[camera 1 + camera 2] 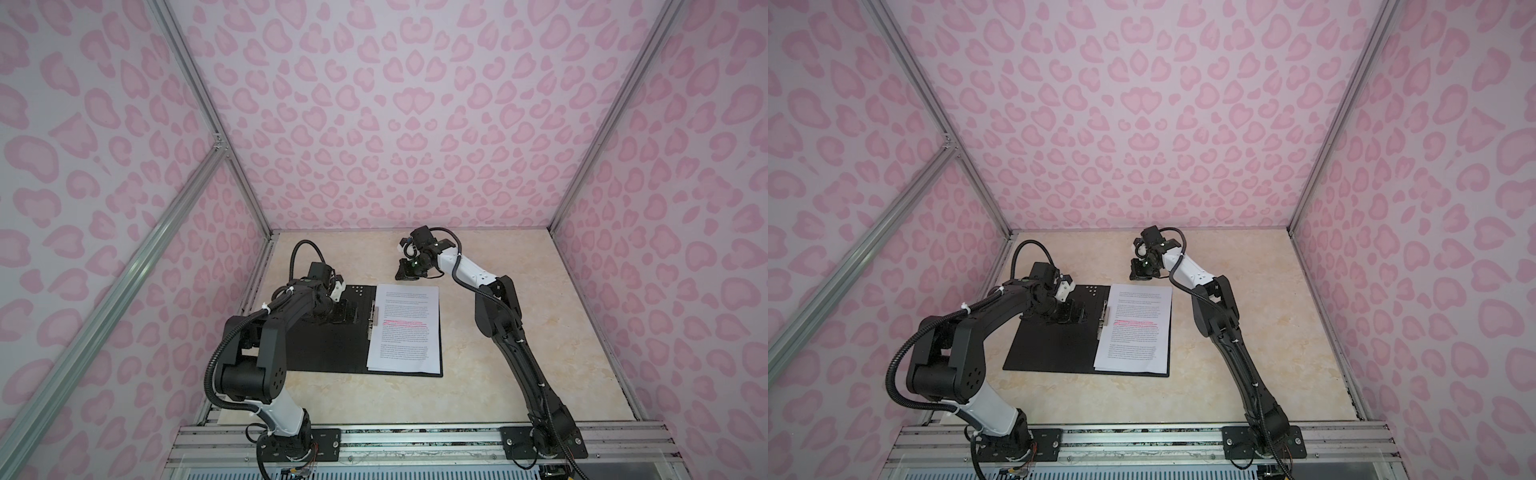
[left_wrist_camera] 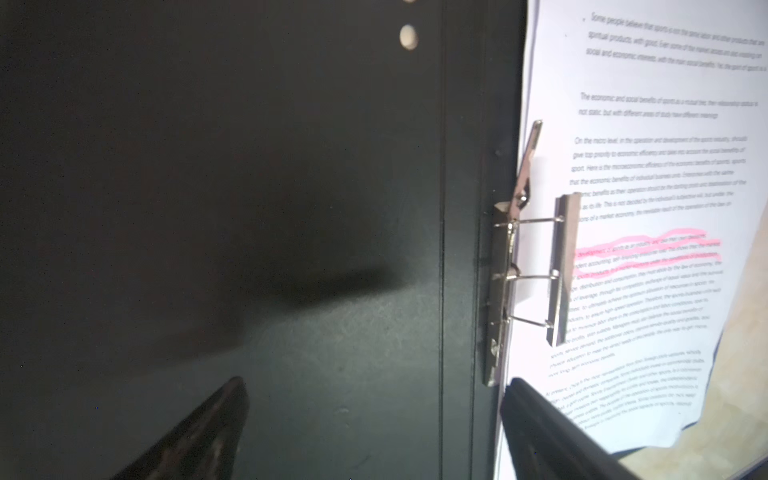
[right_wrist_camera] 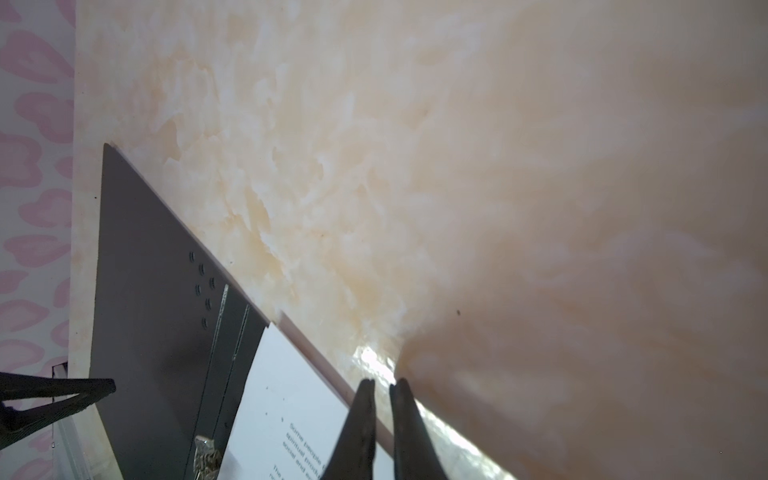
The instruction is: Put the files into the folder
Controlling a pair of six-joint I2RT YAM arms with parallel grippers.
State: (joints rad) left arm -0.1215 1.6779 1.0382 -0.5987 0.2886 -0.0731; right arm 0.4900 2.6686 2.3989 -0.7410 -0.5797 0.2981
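The left arm [image 1: 266,332] and right arm [image 1: 498,316] are matte black, each with one white link and a ribbed black cable [image 1: 208,376] held by white ties. Each stands on a screwed black base plate [image 1: 328,444]; the right gripper [image 3: 383,383] has tapered black fingers [image 3: 357,428].

1. Marbled beige tabletop [image 1: 491,391], glossy, seen close up in the right wrist view [image 3: 457,166].
2. Enclosure walls [image 1: 395,104], pale pink with darker pink leopard-style blotches, some of them heart-shaped.
3. Aluminium corner post [image 1: 206,116] at the rear left. A diagonal strut [image 1: 124,266] crosses the left wall.
4. Slotted aluminium rail [image 1: 415,440] along the table's near edge, with a white ribbed grille [image 1: 415,474] below it.
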